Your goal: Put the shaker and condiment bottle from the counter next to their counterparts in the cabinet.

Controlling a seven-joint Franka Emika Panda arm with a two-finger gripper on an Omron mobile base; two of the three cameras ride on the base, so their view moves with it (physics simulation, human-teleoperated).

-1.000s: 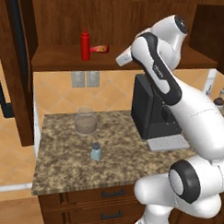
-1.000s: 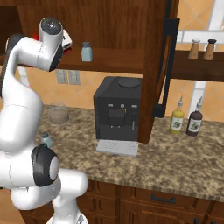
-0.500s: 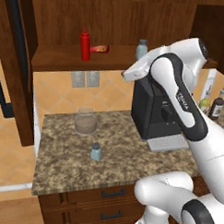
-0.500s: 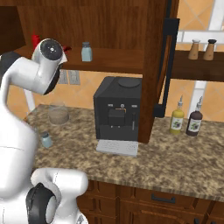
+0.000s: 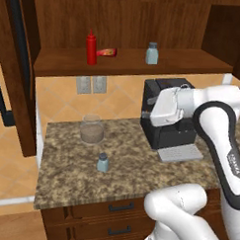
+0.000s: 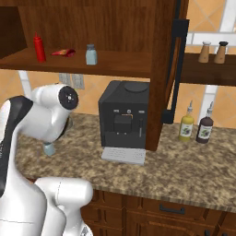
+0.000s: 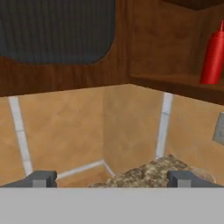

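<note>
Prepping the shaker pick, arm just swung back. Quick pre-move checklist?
1. End effector open, nothing held: ok.
2. Shaker upright on the counter, free to grasp: ok.
3. Glass jar apart from the shaker: ok.
4. Red packet lying in the cabinet beside the tall red bottle: ok.
5. Twin shaker on the shelf, free space beside it: ok.
6. End effector lined up over the shaker: no.

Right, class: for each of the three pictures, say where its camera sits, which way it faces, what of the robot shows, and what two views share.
Left base view: behind-left, facing the counter; white arm at right.
Right base view: behind-right, facing the coffee machine; arm at left.
Hand view: on the hand, facing the wall corner; open gripper at the bottom.
Both base views share the cabinet shelf's tall red bottle, lying red packet and shaker twin.
</note>
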